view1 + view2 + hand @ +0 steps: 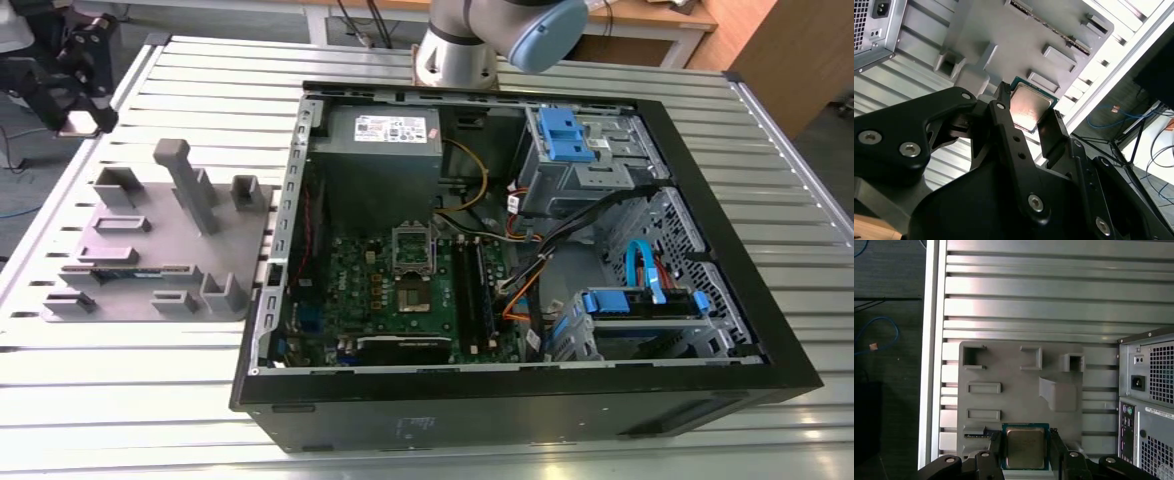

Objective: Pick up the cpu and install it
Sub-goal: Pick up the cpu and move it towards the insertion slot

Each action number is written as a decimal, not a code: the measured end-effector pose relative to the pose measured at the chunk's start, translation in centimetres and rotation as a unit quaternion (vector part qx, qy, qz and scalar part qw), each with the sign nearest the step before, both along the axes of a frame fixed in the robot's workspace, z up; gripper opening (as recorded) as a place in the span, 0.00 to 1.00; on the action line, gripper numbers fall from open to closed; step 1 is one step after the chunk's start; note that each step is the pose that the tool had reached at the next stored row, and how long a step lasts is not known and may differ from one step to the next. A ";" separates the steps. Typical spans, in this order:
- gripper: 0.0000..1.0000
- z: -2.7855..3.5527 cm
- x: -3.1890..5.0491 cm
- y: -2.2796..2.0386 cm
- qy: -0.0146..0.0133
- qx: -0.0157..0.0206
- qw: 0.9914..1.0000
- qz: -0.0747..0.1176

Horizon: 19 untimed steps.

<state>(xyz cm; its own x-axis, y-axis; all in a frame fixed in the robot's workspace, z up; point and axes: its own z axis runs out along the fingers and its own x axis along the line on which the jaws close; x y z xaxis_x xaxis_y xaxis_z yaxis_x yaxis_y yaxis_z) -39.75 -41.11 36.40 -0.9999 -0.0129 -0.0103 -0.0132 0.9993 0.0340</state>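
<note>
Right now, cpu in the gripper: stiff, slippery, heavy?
Likely rigid: the cpu is a flat square with a metal lid. Shiny top and thin edges between the fingers suggest it could slip. Small and thin, so probably light.

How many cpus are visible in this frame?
1. The cpu is clamped in the gripper, seen in both wrist views. The socket in the computer case is empty.
</note>
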 end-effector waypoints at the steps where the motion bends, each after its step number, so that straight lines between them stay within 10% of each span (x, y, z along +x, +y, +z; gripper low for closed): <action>1: 0.47 0.00 0.12 0.00 0.000 0.000 1.000 0.000; 19: 0.47 0.00 1.83 0.00 0.000 0.000 1.000 0.000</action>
